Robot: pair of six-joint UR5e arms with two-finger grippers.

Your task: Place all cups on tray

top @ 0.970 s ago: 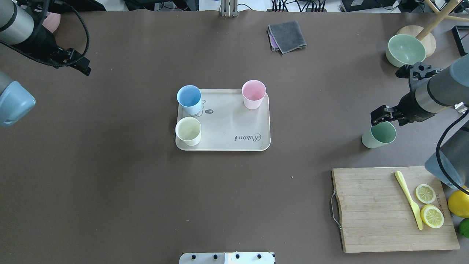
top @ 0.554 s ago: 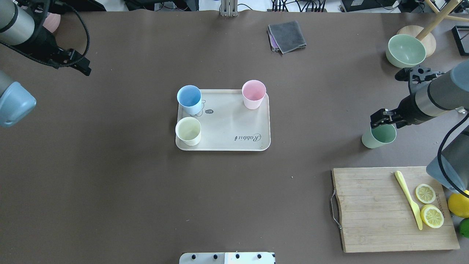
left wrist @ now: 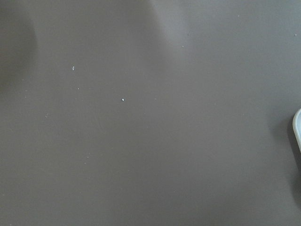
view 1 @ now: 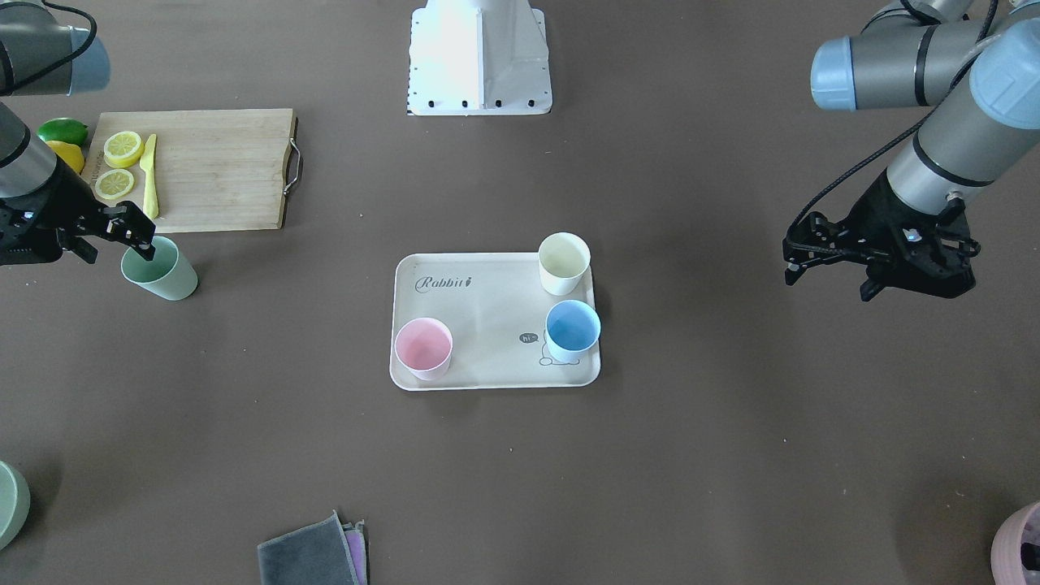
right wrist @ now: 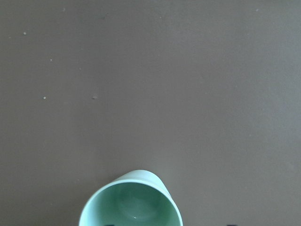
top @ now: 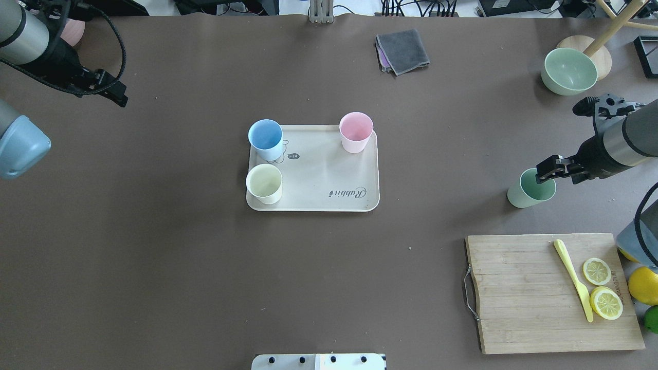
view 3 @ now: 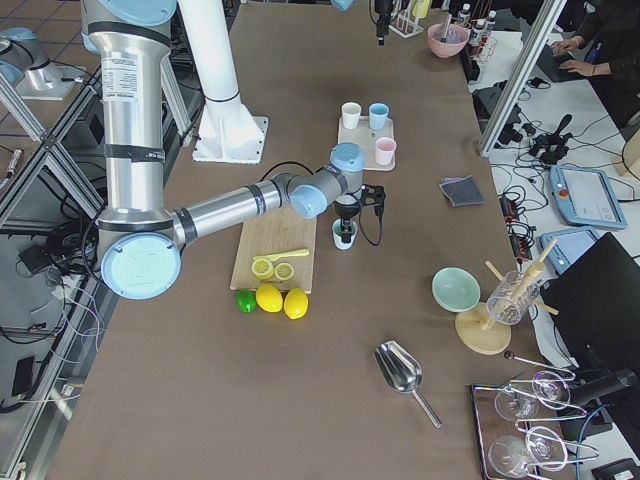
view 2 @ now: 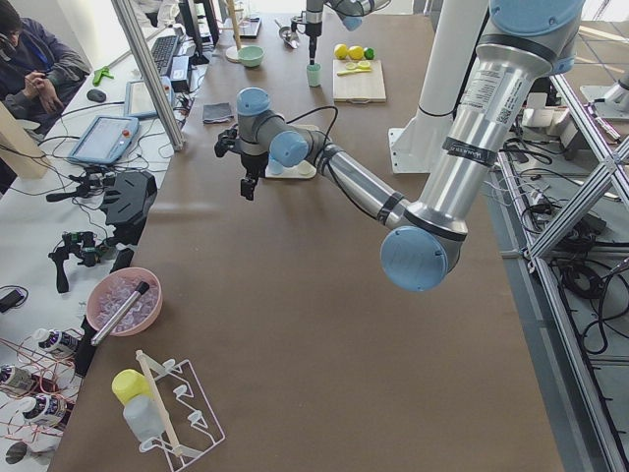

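The beige tray (top: 318, 174) lies mid-table and shows in the front view (view 1: 487, 325). On it stand the light blue cup (top: 265, 136), the cream cup (top: 264, 182) and the pink cup (top: 355, 129). The sage green cup (top: 529, 192) stands upright on the table far to the tray's right. My right gripper (top: 546, 173) is open at its rim. In the right wrist view one finger is inside the cup (right wrist: 131, 207) and one outside. My left gripper (top: 114, 95) looks open and empty, high over the far left.
A wooden cutting board (top: 519, 293) with a yellow knife and lemon slices lies near the green cup. A pale green bowl (top: 569, 69) stands beyond it. A grey cloth (top: 402, 50) lies at the far edge. A mauve pot (view 1: 1020, 552) stands at the far left corner.
My right gripper has moved rightward and is now at the green cup's rim. The cup, the tray and my left arm have not moved.
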